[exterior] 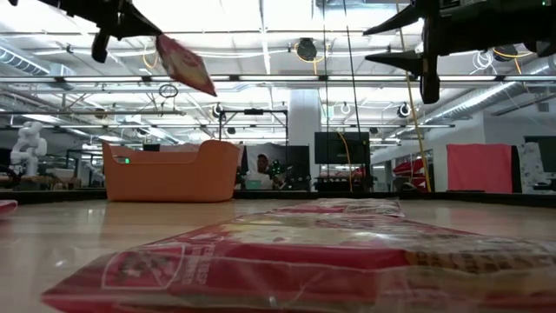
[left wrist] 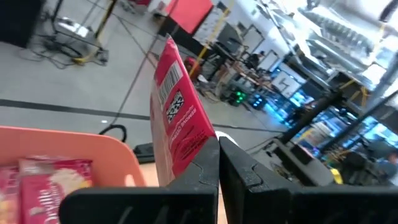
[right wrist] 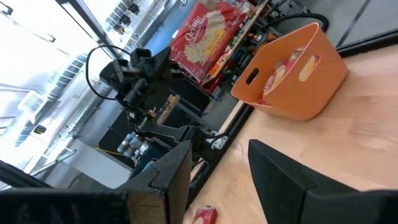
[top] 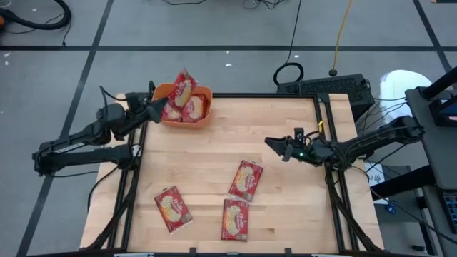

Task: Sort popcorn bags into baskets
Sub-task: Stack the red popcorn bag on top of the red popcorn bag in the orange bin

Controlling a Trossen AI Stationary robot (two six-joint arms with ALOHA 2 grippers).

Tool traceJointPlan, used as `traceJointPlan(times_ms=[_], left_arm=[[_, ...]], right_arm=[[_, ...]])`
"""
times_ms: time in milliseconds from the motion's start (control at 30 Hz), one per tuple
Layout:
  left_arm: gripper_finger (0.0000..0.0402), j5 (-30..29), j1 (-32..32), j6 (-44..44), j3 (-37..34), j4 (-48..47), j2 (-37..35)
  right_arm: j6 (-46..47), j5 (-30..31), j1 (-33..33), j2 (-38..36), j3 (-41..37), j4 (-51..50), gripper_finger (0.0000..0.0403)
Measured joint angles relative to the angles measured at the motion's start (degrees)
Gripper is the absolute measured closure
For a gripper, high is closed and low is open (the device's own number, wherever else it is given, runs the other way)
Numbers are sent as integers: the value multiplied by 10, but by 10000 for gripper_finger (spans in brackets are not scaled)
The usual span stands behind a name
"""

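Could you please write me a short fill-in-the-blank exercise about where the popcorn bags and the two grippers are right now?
1. The left gripper holds a popcorn bag above the ____ tub.
2. ____ bags lie flat on the table.
3. The right gripper is open and holds ____.

Missing words: orange; three; nothing

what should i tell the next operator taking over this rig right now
Left gripper: shut on a popcorn bag, held above the orange basket.
Right gripper: open, empty, hovering over the table's right side.
Done: at least one bag in the basket.
Left: drop the held bag, then three bags on the table.
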Motion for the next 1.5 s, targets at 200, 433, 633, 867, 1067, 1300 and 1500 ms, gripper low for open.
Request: traceJointPlan(times_ms=[200,433,633,867,1067,1300,1500], left_arm=[[401,-31,0,-6,0,-33,-4],[401,-60,0,-15,0,-71,-5],[401,-99,0,-16,0,-124,-6],[401,-139,0,-41,-17,-163,-6],[401,-150,8,-86,-92,-91,-10],[401,-151,28,-75,-168,38,-10],[401,-163,53,-80,-196,57,-10]], right_arm=[[14,0,0,12,0,0,248],[14,-1,0,13,0,0,248],[13,-1,0,13,0,0,248],[13,-1,0,13,0,-6,248],[13,-2,0,13,0,-9,248],[14,-3,0,13,0,-9,248],[14,-3,0,13,0,-9,248]])
